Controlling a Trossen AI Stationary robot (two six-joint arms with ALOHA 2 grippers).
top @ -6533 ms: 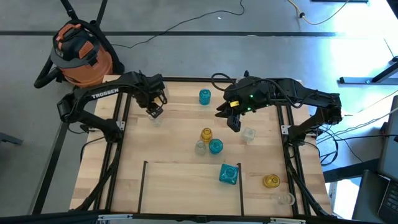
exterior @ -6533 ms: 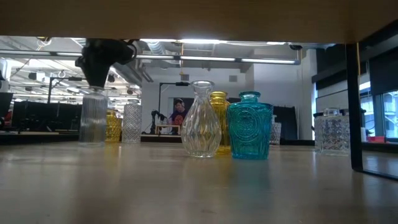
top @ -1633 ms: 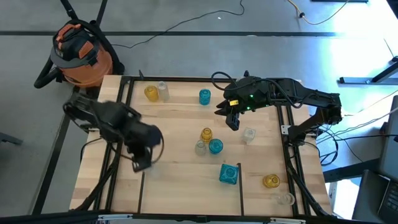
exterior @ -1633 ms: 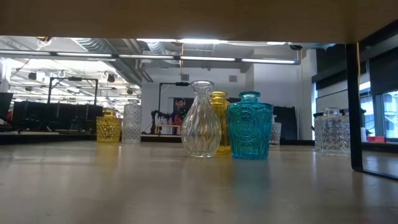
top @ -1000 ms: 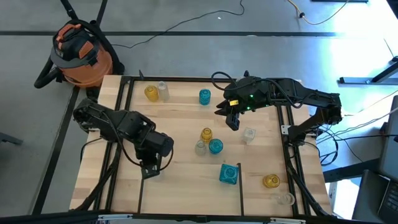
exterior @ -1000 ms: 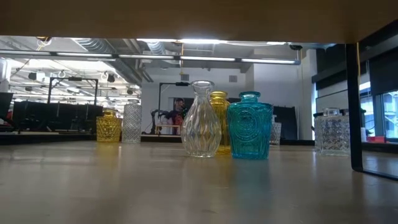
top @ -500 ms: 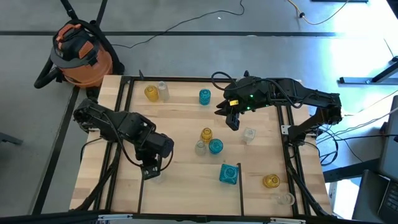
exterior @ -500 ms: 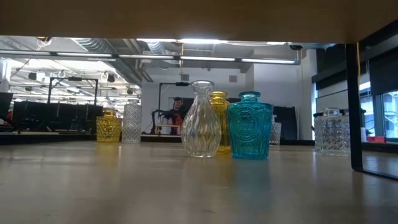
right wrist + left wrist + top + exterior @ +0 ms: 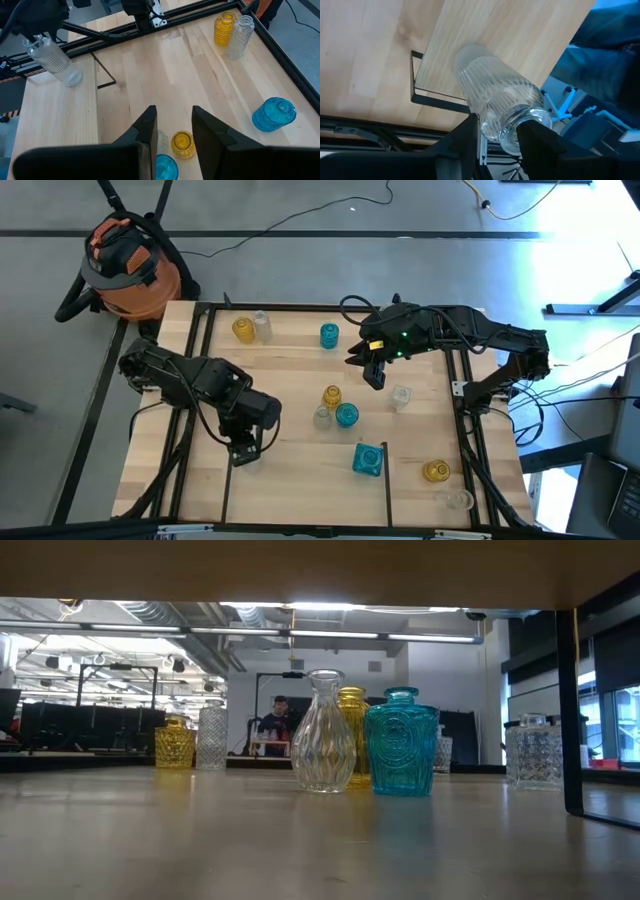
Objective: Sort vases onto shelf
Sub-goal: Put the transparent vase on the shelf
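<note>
A clear ribbed vase [image 9: 490, 95] stands with its base on the pale shelf panel [image 9: 300, 480], near the corner of a thin dark line at the near left. My left gripper [image 9: 500, 122] is above it, slanting down, with its fingers apart on either side of the vase's neck. The same vase [image 9: 52, 60] shows in the right wrist view. My right gripper [image 9: 172, 125] hangs open over the middle of the table [image 9: 373, 377], with nothing between its fingers. Other vases stand apart: a yellow one [image 9: 243, 330], a blue one [image 9: 329, 335] and a square blue one [image 9: 367, 459]. My left gripper comes from above at a slant and its fingers [image 9: 470, 137] flank the vase's neck [image 9: 495, 132] just under the rim. Whether either finger touches the glass, I cannot tell. The vase's base [image 9: 71, 77] is down on the wood.
A yellow [image 9: 331, 396], a clear [image 9: 322, 417] and a blue vase [image 9: 347, 415] cluster mid-table. A yellow [image 9: 435, 471] and a clear one [image 9: 458, 499] stand near right. Black frame rails [image 9: 190, 380] run along the sides. An orange vacuum [image 9: 128, 265] sits beyond the far-left corner.
My left gripper, which a moment earlier swept toward the table's near edge with the clear ribbed vase, has come to rest over the near-left panel and kept its place there. The right arm has kept still.
</note>
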